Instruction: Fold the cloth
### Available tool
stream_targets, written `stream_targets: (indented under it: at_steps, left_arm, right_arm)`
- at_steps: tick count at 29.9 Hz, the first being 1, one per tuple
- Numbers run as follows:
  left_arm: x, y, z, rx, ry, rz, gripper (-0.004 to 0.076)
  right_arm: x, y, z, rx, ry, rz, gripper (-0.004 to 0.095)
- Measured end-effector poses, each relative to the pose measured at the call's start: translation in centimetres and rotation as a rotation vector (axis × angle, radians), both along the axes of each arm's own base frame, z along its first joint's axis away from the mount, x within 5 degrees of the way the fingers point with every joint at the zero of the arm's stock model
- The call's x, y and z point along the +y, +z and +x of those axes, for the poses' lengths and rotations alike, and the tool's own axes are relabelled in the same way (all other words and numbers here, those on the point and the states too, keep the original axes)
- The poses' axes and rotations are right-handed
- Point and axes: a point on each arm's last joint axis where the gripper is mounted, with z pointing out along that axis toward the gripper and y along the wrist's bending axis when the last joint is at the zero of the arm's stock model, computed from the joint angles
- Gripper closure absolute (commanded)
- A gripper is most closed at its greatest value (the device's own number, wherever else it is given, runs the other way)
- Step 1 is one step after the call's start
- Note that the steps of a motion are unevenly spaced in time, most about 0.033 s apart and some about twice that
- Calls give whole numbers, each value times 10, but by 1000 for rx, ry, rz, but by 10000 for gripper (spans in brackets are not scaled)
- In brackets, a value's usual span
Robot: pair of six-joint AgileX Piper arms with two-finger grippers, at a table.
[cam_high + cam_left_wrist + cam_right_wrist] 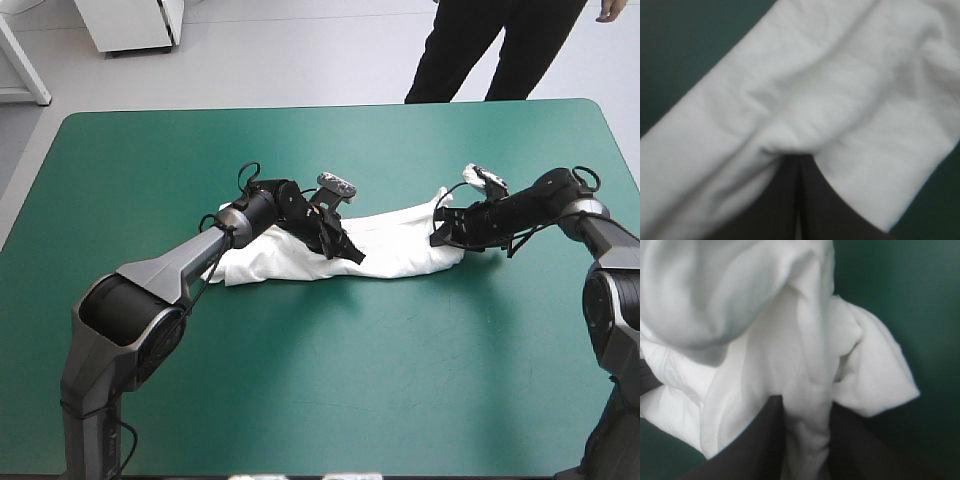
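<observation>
Lying as a long, rumpled band near the middle of the table [90, 130], the T-shirt [400, 240] is stretching from side to side in the high view, with the teal-green cover [300, 400] showing all around it. The left gripper [345, 250] is pressing down on the T-shirt's near edge, about midway along the band, its black fingers pointing toward the T-shirt's right end. The right gripper [441, 236] is sitting at that right end, where the cloth is rising in a small peak beside it.

Seen from the left wrist, the left gripper [799, 162] is showing its two fingers drawn together into one pointed arch, only a thin seam between them. Their tip is biting into a puckered fold of the T-shirt [840, 90], so this hand is closed and gripping the cloth. The T-shirt is spreading ahead of the gripper as a broad white band, and the cover [675, 45] is showing on either side of the T-shirt.

Seen from the right wrist, the right gripper [805, 407] is holding its fingers almost together, and a narrow twisted strip of the T-shirt [740, 315] is running between them; this hand is still closing on the cloth. Ahead of the fingers the T-shirt is bunching into loose folds, one folded corner is sticking out sideways, and the cover [900, 300] is showing beyond that corner.
</observation>
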Motion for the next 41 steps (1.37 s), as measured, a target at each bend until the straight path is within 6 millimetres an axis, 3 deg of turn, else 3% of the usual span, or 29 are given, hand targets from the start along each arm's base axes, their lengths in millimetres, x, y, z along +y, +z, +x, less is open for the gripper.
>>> stream_targets:
  at_steps: [6,13,16,22,25,32,36,41]
  left_arm:
    - [0,0,0,2,-1,0,734]
    - [0,0,0,5,-3,2,734]
    - [0,0,-1,9,-5,3,734]
    - [0,0,-2,22,-8,2,734]
    - [-1,-1,-3,31,-10,1,734]
    - [-1,1,-3,35,-16,1,734]
    - [-4,13,2,18,-38,2,734]
    - [-7,52,8,-68,-65,-12,734]
  right_arm:
    - [1,-4,2,13,-13,20,921]
    - [3,8,7,-1,15,-5,921]
    - [0,22,7,-20,44,-40,921]
    - [-12,81,-1,-129,31,-56,921]
    - [-12,99,-9,-160,42,-54,921]
    - [-11,105,-13,-160,55,-52,921]
    - [-11,105,-13,-162,54,-60,921]
    - [-6,105,-12,-176,60,-67,921]
